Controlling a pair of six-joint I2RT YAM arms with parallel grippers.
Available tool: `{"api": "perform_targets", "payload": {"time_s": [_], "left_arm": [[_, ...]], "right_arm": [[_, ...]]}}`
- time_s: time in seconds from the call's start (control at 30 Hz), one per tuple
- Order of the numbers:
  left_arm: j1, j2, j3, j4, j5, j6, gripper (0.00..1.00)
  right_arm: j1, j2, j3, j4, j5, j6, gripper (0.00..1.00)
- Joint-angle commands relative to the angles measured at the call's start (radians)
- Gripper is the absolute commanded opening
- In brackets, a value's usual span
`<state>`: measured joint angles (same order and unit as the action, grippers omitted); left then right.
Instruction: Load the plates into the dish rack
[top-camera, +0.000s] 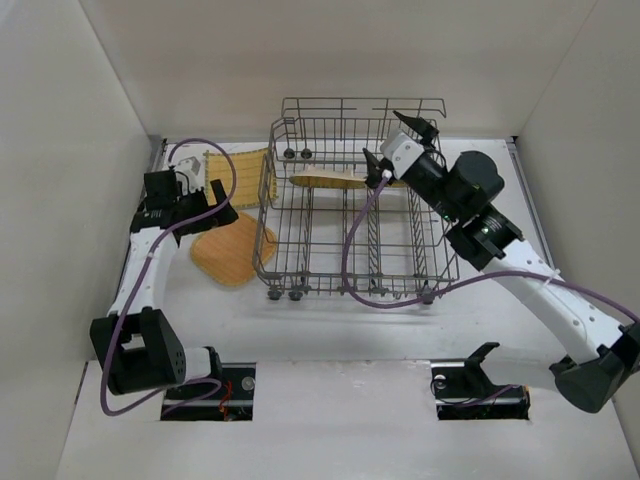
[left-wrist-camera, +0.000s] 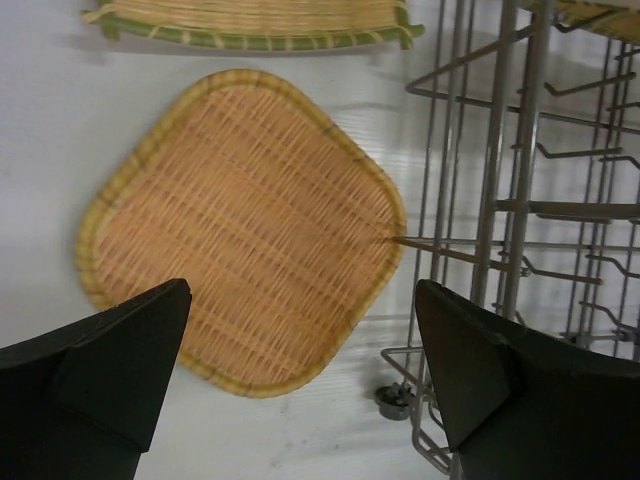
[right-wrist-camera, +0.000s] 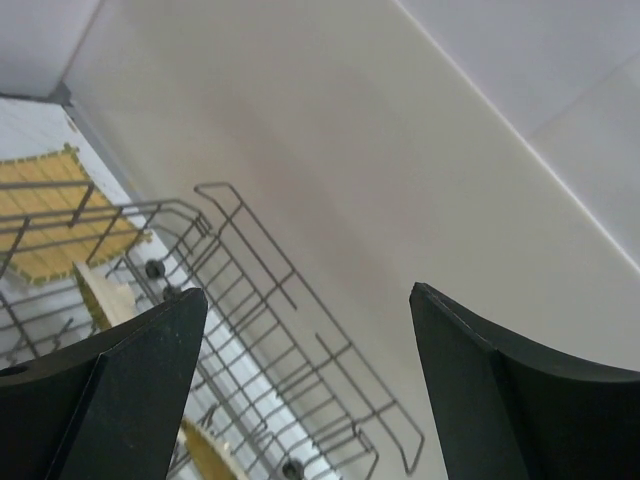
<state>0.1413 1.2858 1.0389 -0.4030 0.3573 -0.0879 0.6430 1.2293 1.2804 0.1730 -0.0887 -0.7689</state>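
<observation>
The grey wire dish rack (top-camera: 300, 235) stands mid-table. A tan plate (top-camera: 330, 181) rests tilted among its back tines. An orange-tan rounded-square plate (top-camera: 232, 252) lies flat on the table left of the rack. A pale yellow ribbed plate (top-camera: 237, 176) lies behind it. My left gripper (top-camera: 222, 200) is open and empty above the orange plate (left-wrist-camera: 240, 230), with the rack (left-wrist-camera: 495, 200) to its right and the ribbed plate (left-wrist-camera: 250, 22) beyond. My right gripper (top-camera: 396, 143) is open and empty over the rack's back right, facing the back wall. Its view (right-wrist-camera: 305, 320) shows the rack's rail (right-wrist-camera: 250, 260) and a plate sliver (right-wrist-camera: 105, 295).
White walls close in the table at the left, back and right. The rack's small wheels (top-camera: 285, 293) sit on the table at its front edge. Purple cables (top-camera: 355, 250) loop from both arms, the right one hanging across the rack.
</observation>
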Motion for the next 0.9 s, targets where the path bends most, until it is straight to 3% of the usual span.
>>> {"api": "perform_targets", "payload": {"time_s": [0.0,0.4,0.87], "left_arm": [[0.022,0.029,0.046,0.079,0.130,-0.050,0.95],[0.278,0.277,0.158,0.089,0.292,-0.085,0.88],[0.542,-0.049,-0.309,-0.034,0.425,-0.078,0.79]], "right_arm": [[-0.036,-0.068,-0.029,-0.108,0.086,0.054,0.88],[-0.151,-0.077,0.023,-0.228,0.086,0.103,0.88],[-0.185,-0.113,0.008,-0.279,0.076,0.099,0.87]]}}
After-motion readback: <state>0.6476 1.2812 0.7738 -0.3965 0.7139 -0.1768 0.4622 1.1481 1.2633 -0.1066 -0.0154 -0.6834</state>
